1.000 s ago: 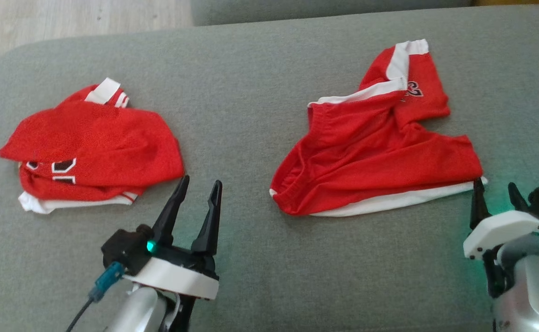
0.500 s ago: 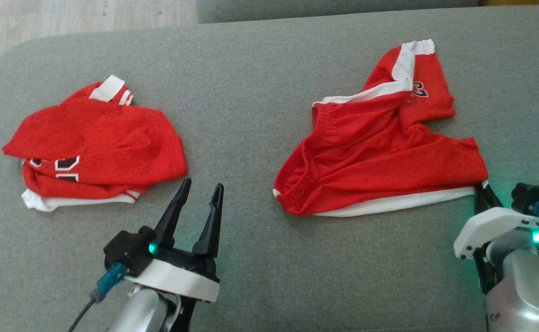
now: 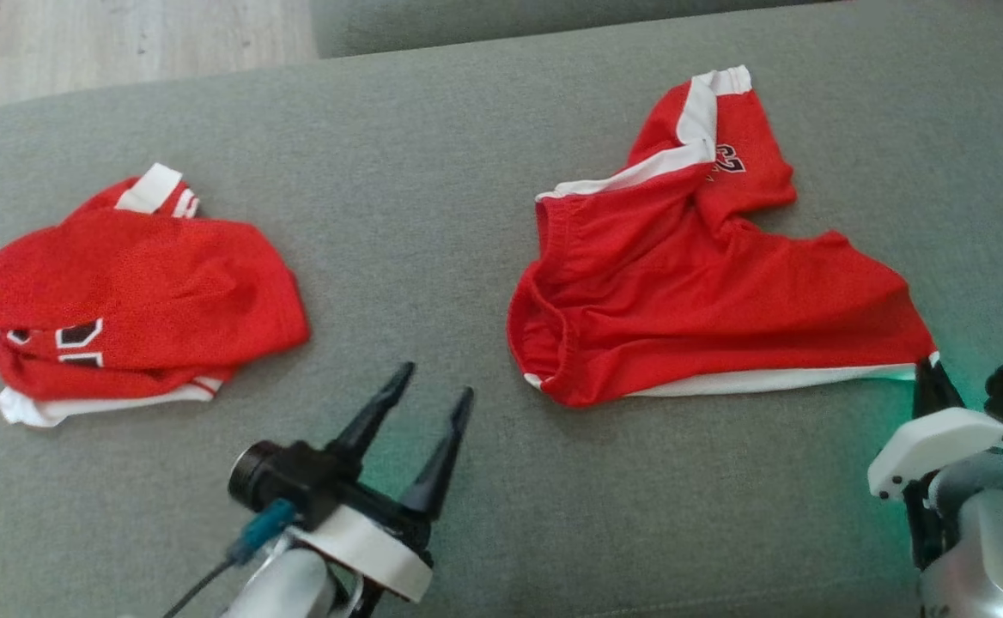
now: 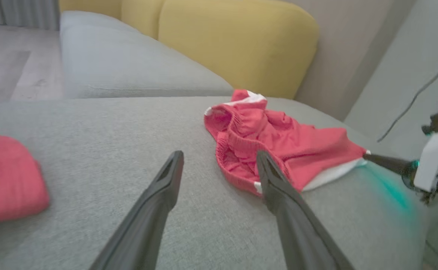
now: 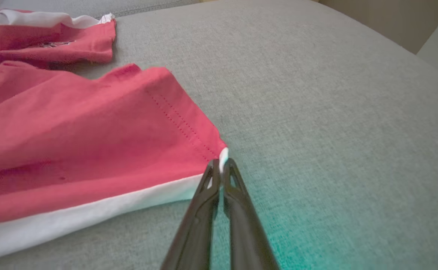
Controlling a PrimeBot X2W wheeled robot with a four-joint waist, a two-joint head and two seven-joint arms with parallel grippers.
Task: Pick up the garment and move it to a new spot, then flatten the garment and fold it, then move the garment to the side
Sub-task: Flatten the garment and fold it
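Two garments: red shorts (image 3: 708, 300) lie rumpled on the right half of the grey sofa seat (image 3: 433, 172), and a folded red garment (image 3: 132, 292) sits well apart on the left.
Right side: the right gripper (image 5: 221, 162) has its fingers pinched tight on the near right hem corner (image 5: 219, 150) of the shorts, right where red meets white.
Left side: the left gripper (image 3: 437, 380) hovers over bare seat between the two garments, fingers spread wide and holding nothing, aimed toward the waistband (image 3: 544, 335).
Step in hand: the pick-up, by my read. One corner is caught, but nearly all the cloth lies on the seat, so nothing is lifted yet.
Next move: probably a lift or drag by that corner. With one pinch the shorts will hang and bunch, so the free left fingers likely need a second hold at the waistband end.
Cloth: thin, soft and matte, with stitched hems and a gathered, ribbed elastic waist.
Trim: a white band (image 3: 768, 379) runs along the near edge, with another up the far leg beside a dark printed number.
Shape: one leg lies kinked toward the far side, with creases across the middle. Far from flat.
Seat: coarse grey weave, lightly padded, rounded at the corner.
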